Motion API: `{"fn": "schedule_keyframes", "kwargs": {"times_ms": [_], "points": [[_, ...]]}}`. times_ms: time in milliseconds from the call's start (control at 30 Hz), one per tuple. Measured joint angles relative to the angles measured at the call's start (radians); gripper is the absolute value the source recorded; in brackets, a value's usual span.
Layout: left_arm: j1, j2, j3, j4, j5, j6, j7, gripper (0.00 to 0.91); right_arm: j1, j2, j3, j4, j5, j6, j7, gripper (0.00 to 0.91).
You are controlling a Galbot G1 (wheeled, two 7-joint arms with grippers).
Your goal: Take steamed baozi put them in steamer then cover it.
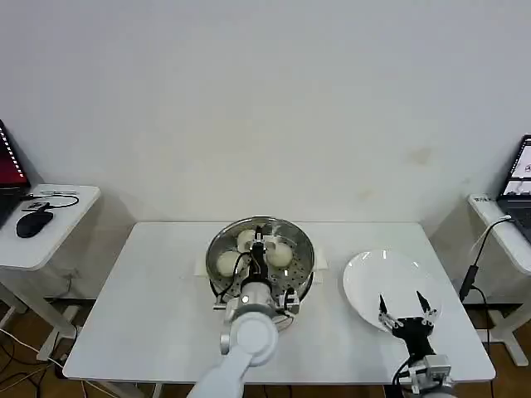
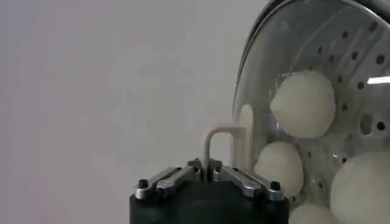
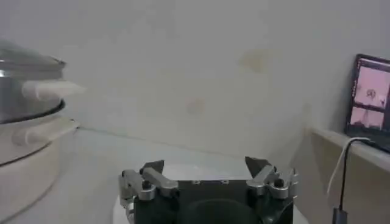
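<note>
Covering looks to be the step in hand: over on the left side table a black mouse (image 1: 33,222) lies idle, and at the middle of the white bench (image 1: 158,307) the round shiny stainless-steel steamer (image 1: 304,249) sits on its white base with the cream-white steamed baozi (image 1: 280,256) already inside on the perforated tray. The left pincer (image 1: 258,254) hangs right over the pot, its fingers drawn together on the pale rectangular handle of the round clear glass cover (image 2: 247,137), and in the left wrist view the buns show through the glass, with the metal rim close over the pot. Whether the lid is fully seated I can't quite tell from here. Next, I'd judge, the lid already rests on the pot, so the fingers need only let go and lift straight up, so the glass isn't dragged sideways. To the right, the flat white plate (image 1: 369,282) lies bare, and the right pincer (image 1: 407,309) waits above its near edge, fingers spread apart, holding nothing.
</note>
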Motion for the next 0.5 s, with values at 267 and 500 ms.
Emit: {"fn": "schedule_keyframes", "kwargs": {"times_ms": [267, 500], "points": [[-0.002, -0.004, -0.002, 0.002, 0.001, -0.002, -0.003, 0.0, -0.013, -0.004, 0.001, -0.005, -0.01, 0.009, -0.005, 0.907], [-0.002, -0.005, -0.004, 0.006, -0.01, -0.003, -0.003, 0.0, -0.018, 0.002, -0.003, -0.008, -0.02, 0.013, -0.005, 0.907]]}}
